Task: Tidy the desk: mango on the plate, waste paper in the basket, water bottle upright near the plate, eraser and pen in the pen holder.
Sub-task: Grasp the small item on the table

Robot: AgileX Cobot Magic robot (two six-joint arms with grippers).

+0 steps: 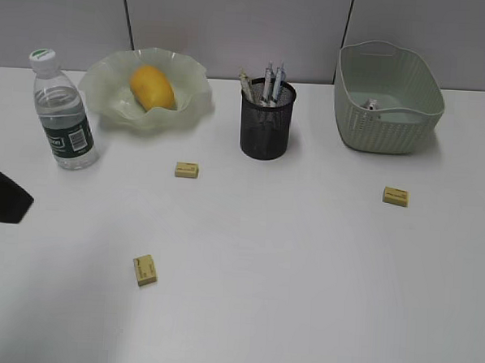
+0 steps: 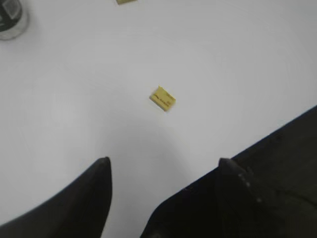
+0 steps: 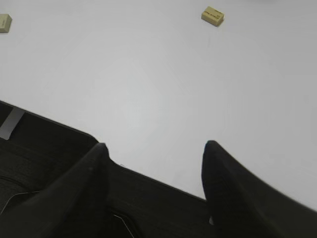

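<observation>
Mostly done — mango (image 1: 154, 87) plated, bottle (image 1: 62, 112) upright, pens (image 1: 268, 84) in holder (image 1: 267, 122). We see three erasers (image 1: 145, 269) loose; both grippers (image 2: 163, 166) (image 3: 154, 148) gape, empty.

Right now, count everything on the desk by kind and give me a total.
Erasers: 3
Pens, in pen holder: at least 3
Pen holder: 1
Water bottle: 1
Plate: 1
Mango: 1
Basket: 1
Waste paper: 1
Total: at least 12

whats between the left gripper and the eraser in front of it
Nothing: in the left wrist view, only bare desk separates the open left gripper from the eraser.
</observation>
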